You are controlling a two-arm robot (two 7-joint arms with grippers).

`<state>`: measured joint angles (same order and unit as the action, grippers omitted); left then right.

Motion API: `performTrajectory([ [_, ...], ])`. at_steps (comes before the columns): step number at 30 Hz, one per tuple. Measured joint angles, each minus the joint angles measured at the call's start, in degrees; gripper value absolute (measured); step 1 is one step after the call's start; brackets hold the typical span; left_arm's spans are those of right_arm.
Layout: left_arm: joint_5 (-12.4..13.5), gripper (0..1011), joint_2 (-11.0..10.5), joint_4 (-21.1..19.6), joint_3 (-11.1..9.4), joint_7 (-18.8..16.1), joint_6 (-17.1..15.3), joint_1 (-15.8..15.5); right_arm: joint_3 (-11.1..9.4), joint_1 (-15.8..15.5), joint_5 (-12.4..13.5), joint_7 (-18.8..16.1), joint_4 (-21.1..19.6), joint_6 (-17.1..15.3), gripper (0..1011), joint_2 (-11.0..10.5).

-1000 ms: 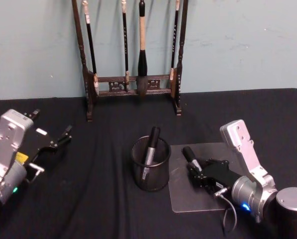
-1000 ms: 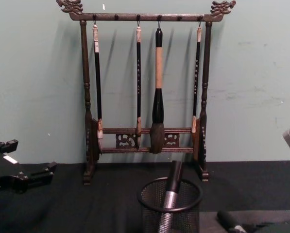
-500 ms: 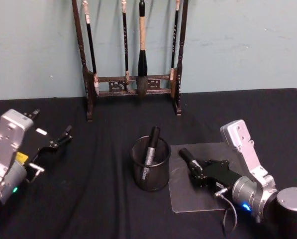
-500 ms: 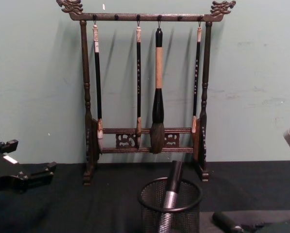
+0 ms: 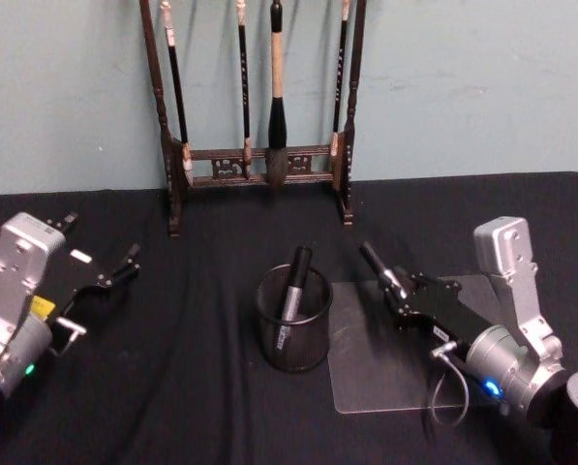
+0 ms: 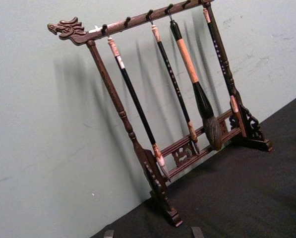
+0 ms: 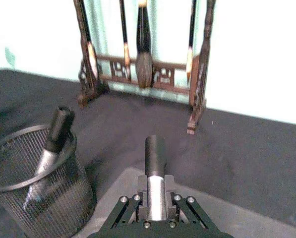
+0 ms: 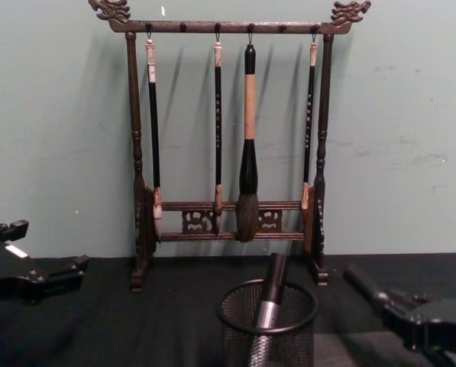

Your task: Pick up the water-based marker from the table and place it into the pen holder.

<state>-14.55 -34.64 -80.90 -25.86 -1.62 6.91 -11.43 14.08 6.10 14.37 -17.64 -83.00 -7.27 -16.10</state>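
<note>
My right gripper (image 5: pixel 405 298) is shut on a black water-based marker (image 5: pixel 378 266) with a silver barrel, held off the table (image 5: pixel 201 387) just right of the pen holder (image 5: pixel 291 320). The marker's capped end points up and towards the back left. In the right wrist view the marker (image 7: pixel 155 168) sticks out between the jaws, with the pen holder (image 7: pixel 33 198) beside and below it. The black mesh pen holder (image 8: pixel 267 329) has another marker (image 5: pixel 293 281) leaning inside it. My left gripper (image 5: pixel 103 237) rests open at the table's left side.
A tall dark wooden rack (image 5: pixel 259 145) hung with several calligraphy brushes stands at the back against the wall, behind the pen holder. A grey mat (image 5: pixel 376 378) lies on the black cloth below my right gripper.
My right gripper has lifted the marker off the grey mat and carried it straight up. The marker now tilts more steeply. The left arm has not moved.
</note>
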Motion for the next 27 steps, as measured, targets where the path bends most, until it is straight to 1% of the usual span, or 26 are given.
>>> performTrajectory([
  [1,0.00,1009,0.00,0.00,0.00,0.00,0.00,0.00,-0.13,-0.10,0.34,-0.16,-0.07,0.69,199,0.01],
  [2,0.00,1009,0.00,0.00,0.00,0.00,0.00,0.00,-0.46,-0.33,1.20,-0.62,-0.22,2.52,199,0.03],
  [3,0.00,1009,0.00,0.00,0.00,0.00,0.00,0.00,-0.46,-0.33,1.20,-0.62,-0.22,2.52,199,0.03],
  [5,0.00,1009,0.00,0.00,0.00,0.00,0.00,0.00,-0.61,-0.45,2.06,-1.16,-0.44,4.44,199,-0.07],
  [6,0.00,1009,0.00,0.00,0.00,0.00,0.00,0.00,-0.61,-0.45,2.06,-1.16,-0.44,4.44,199,-0.07],
  [10,0.00,1009,0.00,0.00,0.00,0.00,0.00,0.00,-0.48,-0.44,2.67,-1.85,-0.82,6.61,199,-0.66],
  [17,0.00,1009,0.00,0.00,0.00,0.00,0.00,0.00,0.13,-0.10,3.05,-2.84,-1.18,8.20,199,-1.49],
  [27,0.00,1009,0.00,0.00,0.00,0.00,0.00,0.00,0.94,0.95,5.32,-5.39,-1.29,9.91,199,-2.64],
])
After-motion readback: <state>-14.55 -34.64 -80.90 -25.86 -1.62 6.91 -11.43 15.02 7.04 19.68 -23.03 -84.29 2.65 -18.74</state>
